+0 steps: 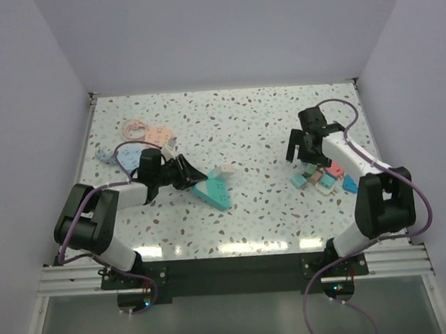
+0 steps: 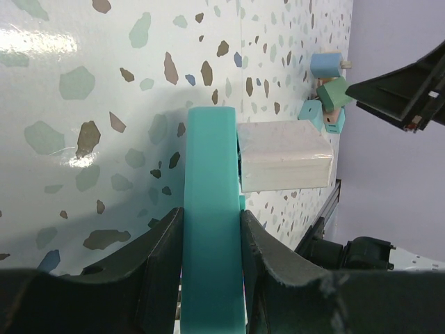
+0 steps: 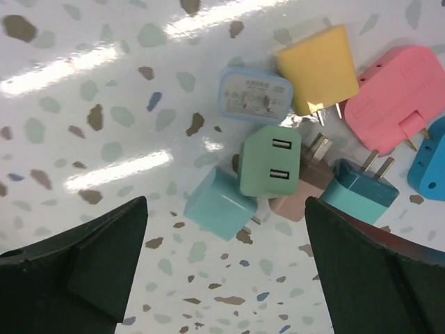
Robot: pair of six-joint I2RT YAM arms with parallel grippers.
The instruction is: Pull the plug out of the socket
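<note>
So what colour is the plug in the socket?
The plug is white, on a teal socket; best in left wrist view.

White speckled terrazzo-pattern tabletop (image 1: 266, 126), teal plastic socket block (image 1: 213, 192) left of centre, white cube plug (image 1: 222, 170) seated in its side, right-hand cluster lying close together: pale-blue square charger (image 3: 256, 94), yellow plug (image 3: 316, 66), pink adaptor (image 3: 396, 90), green USB charger (image 3: 270, 160), aqua cube (image 3: 219, 203), far left a pink coiled cord (image 1: 135, 129) beside a peach flat adaptor (image 1: 159, 134)
</note>
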